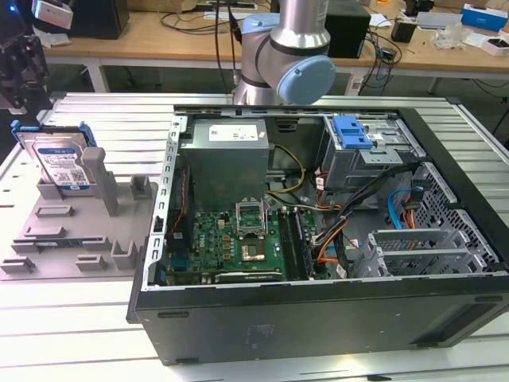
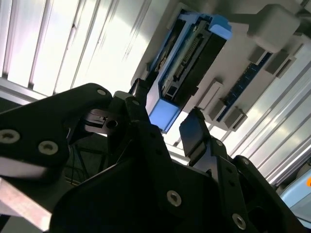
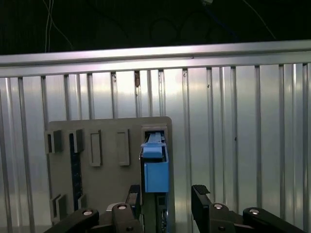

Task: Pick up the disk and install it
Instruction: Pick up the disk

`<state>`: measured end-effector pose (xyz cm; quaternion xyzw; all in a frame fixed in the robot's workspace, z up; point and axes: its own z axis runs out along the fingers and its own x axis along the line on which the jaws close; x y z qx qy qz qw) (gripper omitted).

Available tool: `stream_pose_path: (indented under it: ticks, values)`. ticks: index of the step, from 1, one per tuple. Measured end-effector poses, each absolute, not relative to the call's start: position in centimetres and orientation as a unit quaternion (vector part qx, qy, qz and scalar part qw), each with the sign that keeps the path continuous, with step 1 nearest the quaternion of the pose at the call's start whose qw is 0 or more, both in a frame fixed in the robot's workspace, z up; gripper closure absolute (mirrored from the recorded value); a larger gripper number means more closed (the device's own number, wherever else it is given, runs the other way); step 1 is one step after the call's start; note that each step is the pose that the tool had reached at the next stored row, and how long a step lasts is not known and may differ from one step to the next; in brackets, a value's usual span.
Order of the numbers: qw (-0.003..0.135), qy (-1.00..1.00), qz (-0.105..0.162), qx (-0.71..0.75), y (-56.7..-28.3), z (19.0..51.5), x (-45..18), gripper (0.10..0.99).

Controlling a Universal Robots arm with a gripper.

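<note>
Disk (image 1: 57, 163) stands on edge in a slot of grey fixture plate (image 1: 71, 231) at the exterior view's left, outside the open computer case (image 1: 318, 318) and well apart from it. Its broad labelled face is turned toward the exterior camera and it leans back a little. The long axis looks roughly upright, and the blue bracket wraps its top corners. In the second wrist view the disk (image 2: 189, 63) shows its connector edge toward the gripper (image 2: 167, 121), so the thin profile points up at the tool. In the first wrist view the disk (image 3: 155, 170) is seen edge-on as a narrow strip with the blue bracket end nearest. The gripper (image 3: 167, 196) is spread wide, one finger (image 3: 133, 196) just beside the bracket and the other finger (image 3: 200, 194) with a visible gap, so nothing is grasped. In the exterior view the gripper (image 1: 16, 91) hangs above and behind the disk, off toward its left end. Fixture plate (image 3: 109, 189) lies flat on the slatted aluminium table (image 3: 243, 145). Inside the case are a green motherboard (image 1: 231, 239), a grey power supply box (image 1: 227, 163) and a blue ribbed clip (image 1: 352, 131) on the drive cage at the far right corner. The arm (image 1: 290, 64) rises behind the case.
</note>
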<state>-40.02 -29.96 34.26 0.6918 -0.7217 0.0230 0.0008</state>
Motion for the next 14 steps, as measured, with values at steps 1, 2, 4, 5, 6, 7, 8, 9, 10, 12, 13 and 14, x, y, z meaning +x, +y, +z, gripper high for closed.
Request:
stream_pose_path:
  ticks: [1,2,4,5,6,7,8,9,10,12,13,14]
  values:
    - [0.001,-0.722,0.023,0.692,-30.0,34.2,-40.1,0.545]
    - [0.001,-0.722,0.023,0.692,-30.0,34.1,-40.2,0.545]
    - [0.001,-0.722,0.023,0.692,-30.0,34.0,-40.3,0.545]
    - [0.001,-0.722,0.023,0.692,-30.1,34.0,-40.4,0.545]
    - [0.001,-0.722,0.023,0.692,-30.1,34.0,-40.5,0.545]
    - [0.001,-0.722,0.023,0.692,-30.2,34.0,-40.5,0.545]
    - [0.001,-0.722,0.023,0.692,-30.4,33.9,-40.5,0.545]
    - [0.001,-0.722,0.023,0.692,-30.6,33.9,-40.5,0.545]
    - [0.001,-0.722,0.023,0.692,-30.7,33.9,-40.5,0.545]
    - [0.001,-0.722,0.023,0.692,-31.0,33.9,-40.5,0.545]
    - [0.001,-0.722,0.023,0.692,-31.0,33.8,-40.5,0.545]
    - [0.001,-0.722,0.023,0.692,-31.0,33.7,-40.5,0.545]
